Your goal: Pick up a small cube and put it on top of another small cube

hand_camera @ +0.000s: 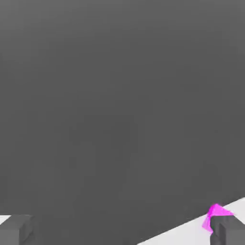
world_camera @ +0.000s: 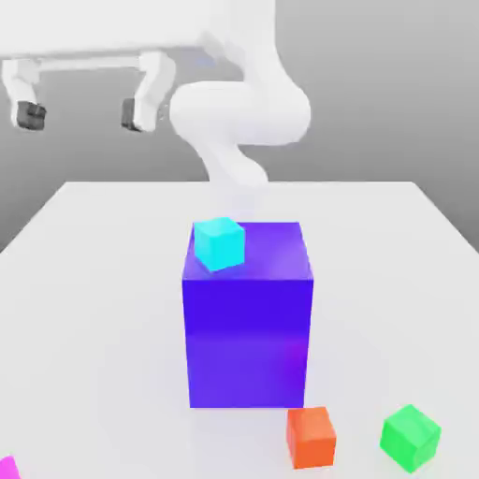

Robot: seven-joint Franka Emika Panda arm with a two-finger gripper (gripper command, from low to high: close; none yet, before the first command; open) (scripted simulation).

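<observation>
The small magenta-pink cube (world_camera: 7, 467) lies at the table's near corner on the exterior view's left, cut off by the frame edge. In the hand view the pink cube (hand_camera: 215, 215) peeks out beside one fingertip. The small green cube (world_camera: 410, 437) rests on the table at the near right of the exterior view. My gripper (world_camera: 83, 115) hangs high by the table's near left corner, open, with nothing between its dark fingertips (world_camera: 30, 115). It is well apart from both cubes.
A big blue-purple block (world_camera: 248, 318) stands mid-table with a cyan small cube (world_camera: 219, 242) on its top. An orange small cube (world_camera: 311, 436) sits just in front of the block, left of the green one. The white table (world_camera: 94, 281) stretches around them.
</observation>
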